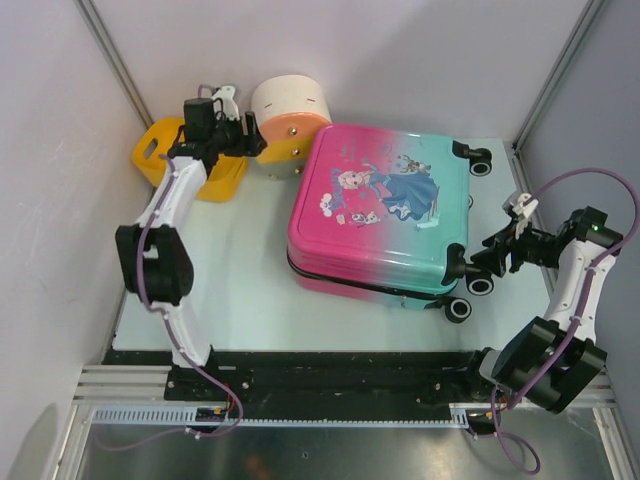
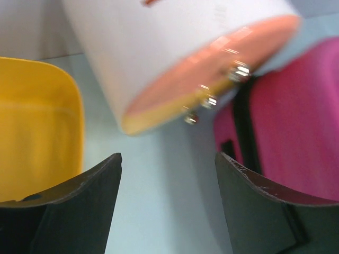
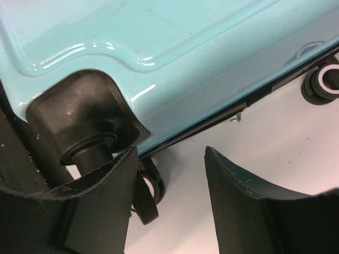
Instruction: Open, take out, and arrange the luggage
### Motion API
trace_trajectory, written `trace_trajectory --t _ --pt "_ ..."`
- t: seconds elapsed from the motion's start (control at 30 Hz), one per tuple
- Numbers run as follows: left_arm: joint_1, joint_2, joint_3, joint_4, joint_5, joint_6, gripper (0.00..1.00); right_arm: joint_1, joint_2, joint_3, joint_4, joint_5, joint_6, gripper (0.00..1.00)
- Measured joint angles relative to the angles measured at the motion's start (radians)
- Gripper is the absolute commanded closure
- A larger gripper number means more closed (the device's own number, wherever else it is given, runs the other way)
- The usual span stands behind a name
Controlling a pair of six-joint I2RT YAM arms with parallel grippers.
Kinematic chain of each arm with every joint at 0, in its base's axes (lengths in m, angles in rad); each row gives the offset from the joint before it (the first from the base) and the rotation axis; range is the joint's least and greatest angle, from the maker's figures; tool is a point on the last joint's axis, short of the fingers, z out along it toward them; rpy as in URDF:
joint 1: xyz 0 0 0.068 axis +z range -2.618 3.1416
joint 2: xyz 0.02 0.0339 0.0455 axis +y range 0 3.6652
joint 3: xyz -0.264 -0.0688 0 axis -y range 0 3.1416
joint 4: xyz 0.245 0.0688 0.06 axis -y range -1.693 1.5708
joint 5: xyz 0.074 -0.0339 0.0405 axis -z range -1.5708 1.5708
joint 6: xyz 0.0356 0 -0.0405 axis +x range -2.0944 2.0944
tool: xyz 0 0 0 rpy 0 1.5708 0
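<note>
1. The right gripper (image 3: 169,159) is nearest to the bases, just beside the near wheel (image 3: 74,121) at the teal end of the suitcase (image 1: 385,215). Its jaws stand apart and hold nothing; only bare table (image 1: 240,280) shows between them.
2. The suitcase lies flat in the middle of the table, closed, with the princess print up. I judge that the step in hand is to find the zip.
3. The black zip seam (image 3: 212,124) runs along the side of the shell. A small metal piece (image 3: 237,117) sits on it; I cannot tell if it is the puller.
4. To do it well, the right fingers should meet the seam squarely, away from the wheel housing, so that they do not catch on it.
5. Farther back, the left gripper (image 2: 168,164) hovers released and empty between the yellow basket (image 2: 37,132) and the round drawer box (image 2: 175,53). It should come over to the pink end and steady the shell.
</note>
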Motion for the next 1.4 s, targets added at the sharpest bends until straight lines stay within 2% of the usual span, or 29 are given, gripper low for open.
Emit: trace_trajectory --t 0.1,0.2,0.37,0.4,0.57,0.83,1.17,1.27,1.4 --pt "-0.031 -0.126 -0.103 -0.001 0.058 0.008 0.27 -0.015 0.000 -0.001 -0.004 0.023 -0.023 0.42" --pt "-0.117 -0.210 -0.174 0.014 0.085 0.009 0.28 -0.049 0.002 -0.008 -0.017 0.047 -0.047 0.42" --pt "-0.295 -0.180 -0.203 0.023 0.108 0.005 0.29 -0.128 0.023 -0.009 -0.029 0.077 -0.115 0.42" --pt "-0.316 -0.167 -0.198 0.032 0.077 0.006 0.29 -0.140 0.029 -0.009 -0.029 0.081 -0.126 0.42" --pt "-0.319 -0.100 -0.101 0.003 0.106 -0.007 0.32 -0.186 0.056 -0.009 -0.029 0.108 -0.187 0.42" --pt "-0.360 0.083 0.122 0.014 0.116 -0.015 0.37 -0.192 0.056 -0.009 -0.032 0.146 -0.222 0.43" --pt "-0.463 0.122 0.135 0.104 0.129 -0.022 0.32 -0.195 0.059 -0.009 -0.033 0.159 -0.234 0.44" --pt "-0.453 0.128 0.139 0.100 0.155 -0.050 0.33 -0.195 0.059 -0.009 -0.033 0.159 -0.236 0.44" --pt "-0.383 0.128 0.131 0.070 0.239 -0.107 0.33 -0.185 0.061 -0.013 -0.032 0.158 -0.237 0.44"
